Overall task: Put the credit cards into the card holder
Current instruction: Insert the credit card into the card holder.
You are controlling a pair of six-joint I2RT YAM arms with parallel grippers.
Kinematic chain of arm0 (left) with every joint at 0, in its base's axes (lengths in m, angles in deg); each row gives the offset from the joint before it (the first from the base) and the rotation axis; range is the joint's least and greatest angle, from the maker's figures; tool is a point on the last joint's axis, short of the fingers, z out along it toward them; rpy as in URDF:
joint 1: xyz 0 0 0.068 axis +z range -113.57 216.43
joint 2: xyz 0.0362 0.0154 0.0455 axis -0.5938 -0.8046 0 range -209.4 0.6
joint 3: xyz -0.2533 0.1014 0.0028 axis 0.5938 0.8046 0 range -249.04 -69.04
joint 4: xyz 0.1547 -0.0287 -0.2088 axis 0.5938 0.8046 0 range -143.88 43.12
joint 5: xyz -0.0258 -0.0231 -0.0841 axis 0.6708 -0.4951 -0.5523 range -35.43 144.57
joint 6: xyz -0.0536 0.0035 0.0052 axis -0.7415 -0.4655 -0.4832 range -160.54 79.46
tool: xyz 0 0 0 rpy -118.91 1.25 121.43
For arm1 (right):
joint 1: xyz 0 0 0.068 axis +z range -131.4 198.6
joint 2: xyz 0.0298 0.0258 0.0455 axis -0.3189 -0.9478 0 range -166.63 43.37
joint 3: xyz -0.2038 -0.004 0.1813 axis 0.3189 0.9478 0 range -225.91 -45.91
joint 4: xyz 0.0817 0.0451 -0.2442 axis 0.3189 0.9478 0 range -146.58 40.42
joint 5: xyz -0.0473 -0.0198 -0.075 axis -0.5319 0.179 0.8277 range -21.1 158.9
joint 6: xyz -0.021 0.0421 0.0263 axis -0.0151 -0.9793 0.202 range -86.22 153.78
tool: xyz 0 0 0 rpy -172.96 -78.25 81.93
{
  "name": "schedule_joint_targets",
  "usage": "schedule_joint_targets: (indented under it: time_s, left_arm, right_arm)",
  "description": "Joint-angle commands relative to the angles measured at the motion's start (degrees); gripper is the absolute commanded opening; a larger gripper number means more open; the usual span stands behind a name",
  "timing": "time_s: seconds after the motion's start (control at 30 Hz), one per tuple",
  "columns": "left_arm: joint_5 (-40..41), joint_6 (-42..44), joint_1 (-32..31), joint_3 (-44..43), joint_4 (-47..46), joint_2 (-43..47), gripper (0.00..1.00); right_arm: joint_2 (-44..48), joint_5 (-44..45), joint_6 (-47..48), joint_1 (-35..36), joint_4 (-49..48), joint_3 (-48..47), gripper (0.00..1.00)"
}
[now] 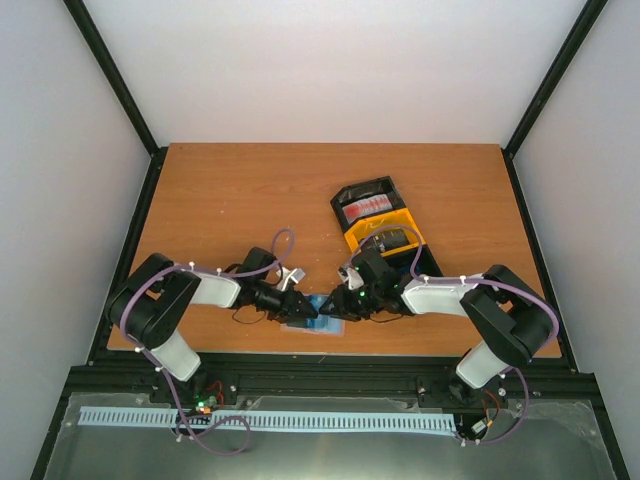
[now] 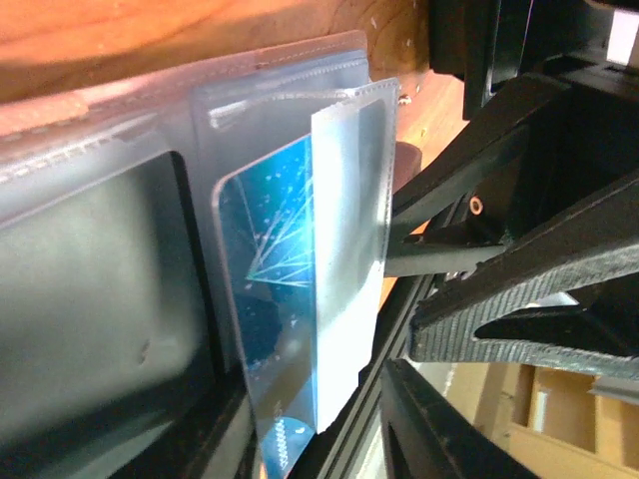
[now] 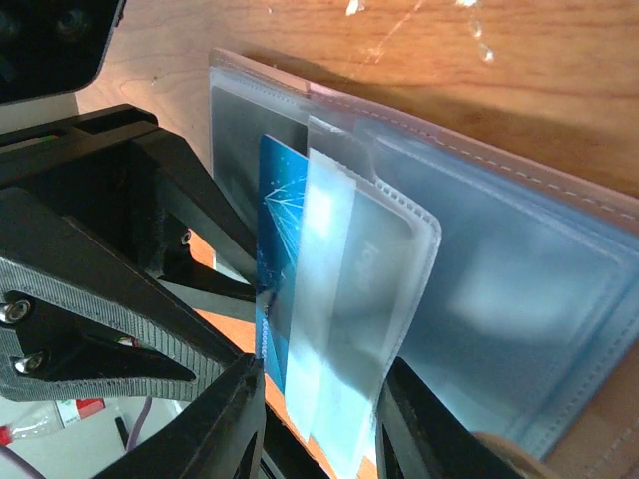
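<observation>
The card holder (image 3: 519,279) lies open on the table, its see-through pockets up; it also shows in the left wrist view (image 2: 100,289). A blue credit card (image 2: 265,279) stands partly inside a pocket, half covered by a lifted see-through pocket flap (image 2: 349,200). My left gripper (image 1: 300,308) meets the card's edge (image 3: 268,230) and is part open. My right gripper (image 1: 342,303) is part open around the pocket flap (image 3: 349,299). In the top view the blue card (image 1: 325,303) sits between both grippers. A red-and-white packet lies in the tray.
A black-and-yellow tray (image 1: 400,222) stands behind my right arm, towards the table's middle right. The table's near edge and a black rail run just below both grippers. Grey walls close in the table on three sides.
</observation>
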Motion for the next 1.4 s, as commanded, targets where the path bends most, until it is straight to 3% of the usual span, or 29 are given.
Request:
schedule_joint_targets:
  time_s: [0.0,0.2,0.6,0.83,1.03,1.17,1.37]
  left_arm:
    - [1.98,3.02,0.05,-2.29,5.15,1.66,0.39]
    - [3.97,4.55,0.05,-3.80,10.09,2.25,0.47]
    - [4.00,5.15,-0.04,-4.99,10.90,1.48,0.48]
    - [3.71,4.87,0.00,-5.07,10.53,1.16,0.47]
    - [3.60,4.67,-0.03,-5.08,10.42,1.69,0.47]
    - [4.37,4.34,0.00,-5.35,11.49,2.77,0.47]
    - [9.76,4.73,-0.04,-7.16,19.09,5.66,0.53]
  right_arm:
    - [-0.10,-0.97,-0.09,-0.13,-2.29,0.40,0.32]
    - [-1.03,-2.11,-0.31,-0.14,-3.91,0.40,0.32]
    - [-3.59,-7.61,-0.65,-0.13,-9.27,-0.15,0.32]
    - [-4.93,-6.96,-0.34,-0.13,-9.38,-0.89,0.19]
    - [-5.51,-6.29,-0.16,-0.17,-9.78,-1.71,0.14]
    - [-5.70,-5.73,-0.08,-0.13,-8.94,-1.89,0.03]
    - [-3.10,-2.75,1.35,-0.13,-3.16,-2.19,0.03]
